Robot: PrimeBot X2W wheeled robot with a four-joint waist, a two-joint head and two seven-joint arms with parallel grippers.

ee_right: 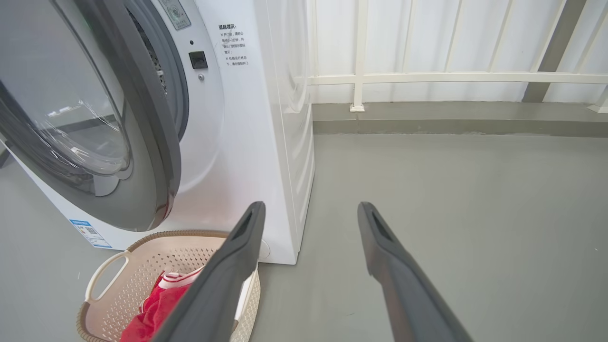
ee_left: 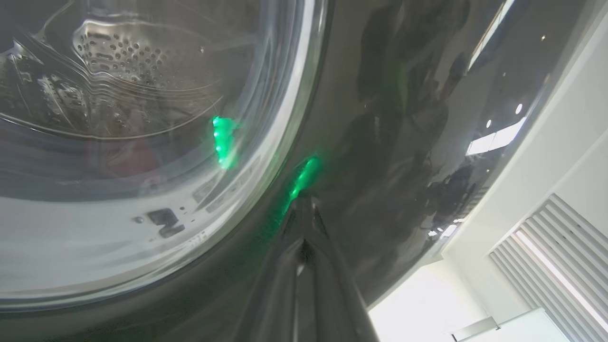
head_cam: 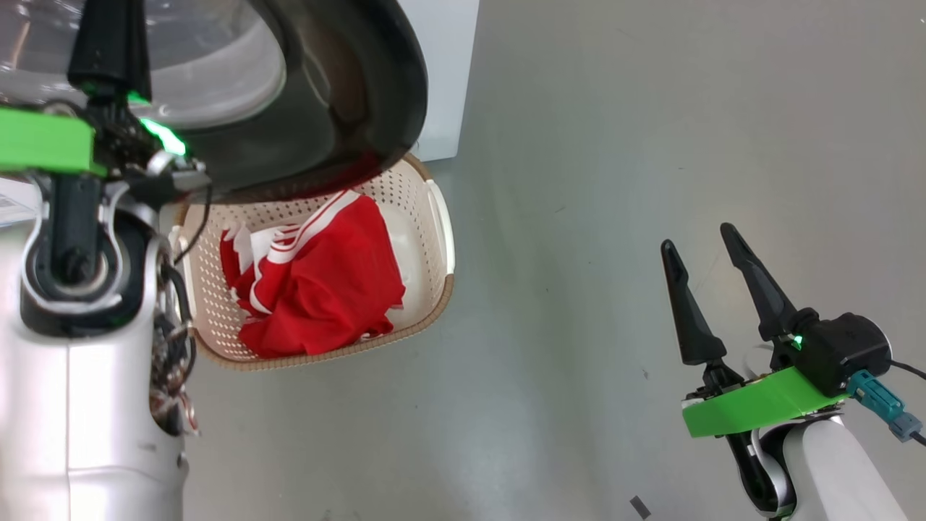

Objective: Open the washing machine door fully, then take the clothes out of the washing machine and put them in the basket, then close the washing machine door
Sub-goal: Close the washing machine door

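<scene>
Head view: the large round washing machine door with its wide glossy black ring (head_cam: 347, 87) and bulging clear glass window (head_cam: 217, 72) fills the upper left, overhanging the basket. The left gripper (head_cam: 108, 36) is raised against the door. In the left wrist view its two dark fingers (ee_left: 303, 223) are pressed together with nothing between them, their tip touching the black ring (ee_left: 380, 118) just beside the glass, through which the perforated steel drum (ee_left: 118, 52) shows.

The small cream-white perforated plastic basket with a brown woven-look rim (head_cam: 405, 334) stands on the grey floor (head_cam: 651, 145) just in front of the big white front-loading washing machine (head_cam: 441, 72). The bright red sports clothes with white striped trim (head_cam: 318, 282) lie crumpled inside it, covering most of its floor.

The right gripper (head_cam: 696, 239) hovers over bare floor at the lower right, well apart from the basket, its fingers spread wide and holding nothing.

In the right wrist view, to the left of those parted fingers (ee_right: 311, 205), the door (ee_right: 156, 156) stands ajar at an angle from the machine's white front (ee_right: 247, 142), the grey rubber gasket (ee_right: 173, 80) showing behind it. The basket (ee_right: 133, 266) with the red clothes (ee_right: 152, 308) sits below the door, near a small blue label (ee_right: 90, 232). A white railing (ee_right: 427, 76) runs along the back.
</scene>
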